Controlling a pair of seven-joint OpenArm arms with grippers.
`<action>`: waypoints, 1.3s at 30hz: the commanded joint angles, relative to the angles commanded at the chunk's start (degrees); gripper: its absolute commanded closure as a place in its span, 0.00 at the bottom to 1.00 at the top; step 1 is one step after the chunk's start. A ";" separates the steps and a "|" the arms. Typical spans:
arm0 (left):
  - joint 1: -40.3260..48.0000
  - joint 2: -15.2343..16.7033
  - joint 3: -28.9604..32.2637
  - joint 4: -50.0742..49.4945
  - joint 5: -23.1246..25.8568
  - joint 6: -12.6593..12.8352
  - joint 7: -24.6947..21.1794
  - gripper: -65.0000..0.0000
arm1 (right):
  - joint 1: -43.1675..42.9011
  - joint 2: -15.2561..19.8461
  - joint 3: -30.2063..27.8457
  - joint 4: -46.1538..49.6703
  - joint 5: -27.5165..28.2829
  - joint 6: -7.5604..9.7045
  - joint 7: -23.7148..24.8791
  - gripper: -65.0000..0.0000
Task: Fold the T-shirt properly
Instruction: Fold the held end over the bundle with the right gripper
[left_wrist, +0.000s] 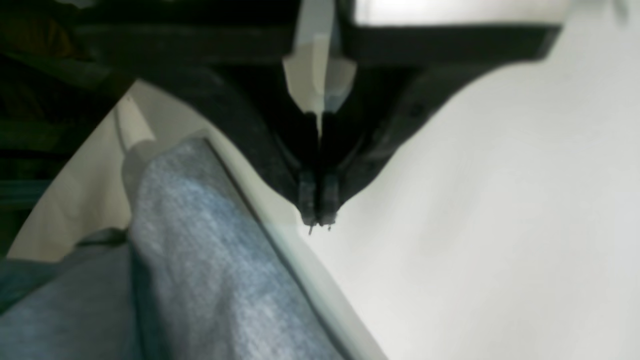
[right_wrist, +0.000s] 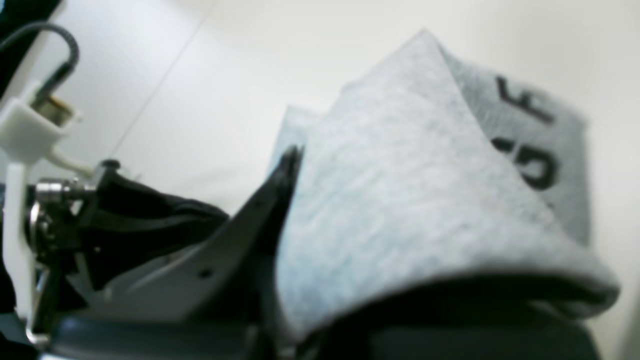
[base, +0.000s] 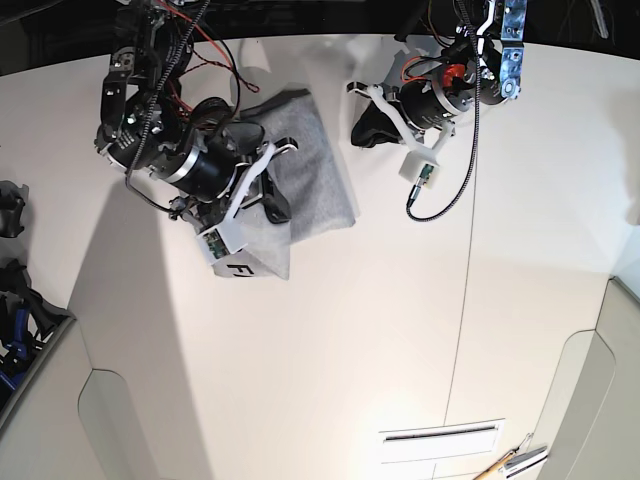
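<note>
Left wrist view: the left claw (left_wrist: 318, 220) has its two dark fingertips pressed together with nothing between them, hanging over the pale worktop (left_wrist: 500, 210). The T-shirt (left_wrist: 210, 260) lies to the lower left of the claw as a long grey fold, apart from the tips. The picture is blurred, so fine detail of the cloth is lost.

Right wrist view: the right claw (right_wrist: 287, 165) is closed on the T-shirt (right_wrist: 400, 200), one dark finger lying against the cloth edge. The grey fabric rises from the grip in a peaked fold. Black block letters (right_wrist: 530, 140) show on the layer behind the peak. The white worktop (right_wrist: 225, 90) fills the background.

Base view: the T-shirt (base: 320, 190) sits on the worktop (base: 350, 350) near the far edge, partly folded into a narrow shape. The right claw (base: 268, 185), on the left of this view, is over the shirt's left part, with a lettered flap (base: 245, 268) just below it. The left claw (base: 362, 128), on the right of this view, is just beside the shirt's upper right edge; whether it touches the cloth cannot be told here.
</note>
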 joint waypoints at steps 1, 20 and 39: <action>0.00 0.00 0.00 0.00 -0.92 -0.02 0.15 1.00 | 0.00 -0.02 -1.20 -0.92 -1.11 -0.15 1.05 0.69; 0.28 -0.07 -20.39 0.37 -26.23 -4.84 15.45 1.00 | 7.58 -0.66 -15.47 -2.97 -8.31 -0.17 4.33 0.42; 1.46 -1.88 -8.85 17.75 -28.79 -4.84 20.46 1.00 | 11.63 3.04 6.45 -3.26 -15.85 -13.20 10.71 1.00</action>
